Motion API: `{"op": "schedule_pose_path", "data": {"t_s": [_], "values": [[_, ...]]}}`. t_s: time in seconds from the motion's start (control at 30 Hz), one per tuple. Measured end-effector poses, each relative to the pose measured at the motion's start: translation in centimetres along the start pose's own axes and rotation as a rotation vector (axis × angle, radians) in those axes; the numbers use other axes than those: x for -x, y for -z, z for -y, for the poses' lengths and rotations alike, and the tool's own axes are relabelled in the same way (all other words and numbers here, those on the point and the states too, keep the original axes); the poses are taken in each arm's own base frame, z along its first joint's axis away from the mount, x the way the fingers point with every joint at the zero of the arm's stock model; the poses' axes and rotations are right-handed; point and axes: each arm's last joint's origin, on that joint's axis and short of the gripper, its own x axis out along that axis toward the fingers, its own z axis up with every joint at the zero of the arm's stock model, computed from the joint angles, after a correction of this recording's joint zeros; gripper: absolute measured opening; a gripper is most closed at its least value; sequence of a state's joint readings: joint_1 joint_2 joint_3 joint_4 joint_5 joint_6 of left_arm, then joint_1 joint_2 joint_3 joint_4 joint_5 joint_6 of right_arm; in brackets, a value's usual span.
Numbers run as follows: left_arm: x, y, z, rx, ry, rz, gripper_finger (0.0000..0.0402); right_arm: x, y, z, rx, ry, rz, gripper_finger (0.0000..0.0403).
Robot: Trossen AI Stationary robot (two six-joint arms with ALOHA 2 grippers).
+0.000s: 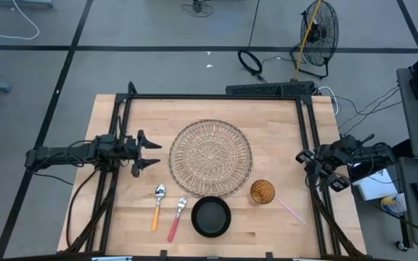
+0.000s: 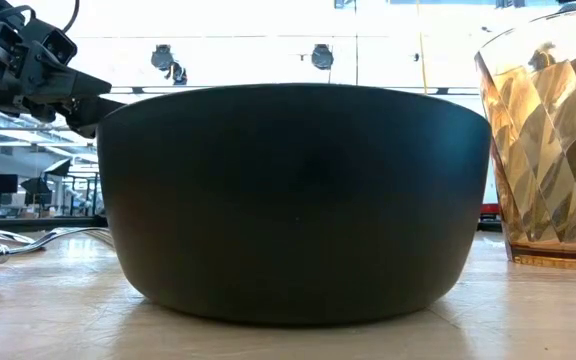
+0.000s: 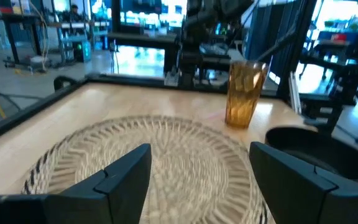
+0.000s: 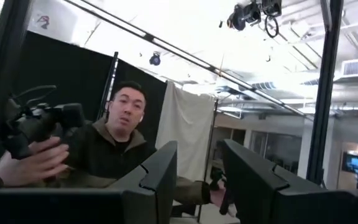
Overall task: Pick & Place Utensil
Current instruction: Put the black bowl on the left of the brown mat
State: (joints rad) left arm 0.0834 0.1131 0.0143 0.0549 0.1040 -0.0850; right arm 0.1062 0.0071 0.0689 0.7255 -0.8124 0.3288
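A spoon with an orange handle (image 1: 157, 206) and a fork with a red handle (image 1: 177, 217) lie flat near the table's near edge, left of a black bowl (image 1: 211, 217). The fork's tines (image 2: 58, 238) show beside the bowl (image 2: 293, 200) in the low view. My left gripper (image 1: 151, 154) hovers open at the left rim of a round woven placemat (image 1: 210, 158), pointing across it (image 3: 197, 168). My right gripper (image 1: 319, 172) waits at the table's right edge, open and tipped upward (image 4: 197, 180). Neither touches anything.
An amber glass (image 1: 262, 191) stands right of the bowl, with a thin pink stick (image 1: 290, 210) lying beside it. The black frame rails (image 1: 310, 145) border the table. A person (image 4: 114, 149) holding a device shows in the room beyond the table.
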Motion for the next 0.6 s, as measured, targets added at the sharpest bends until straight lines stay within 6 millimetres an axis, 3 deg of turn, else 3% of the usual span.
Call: {"op": "schedule_pose_path", "data": {"t_s": [0.27,0.4,0.6], "values": [[0.0,-0.9,0.1,0.114,0.019,0.095,0.0280,0.0,0.0,0.1,-0.213,0.037,0.011,0.0128],[0.0,-0.9,0.2,0.241,0.060,0.080,0.0280,0.1,0.5,0.6,-0.179,0.150,0.005,0.0128],[0.0,-0.9,0.2,0.242,0.064,0.081,0.0280,0.3,1.3,1.5,-0.123,0.406,-0.014,0.0128]]}}
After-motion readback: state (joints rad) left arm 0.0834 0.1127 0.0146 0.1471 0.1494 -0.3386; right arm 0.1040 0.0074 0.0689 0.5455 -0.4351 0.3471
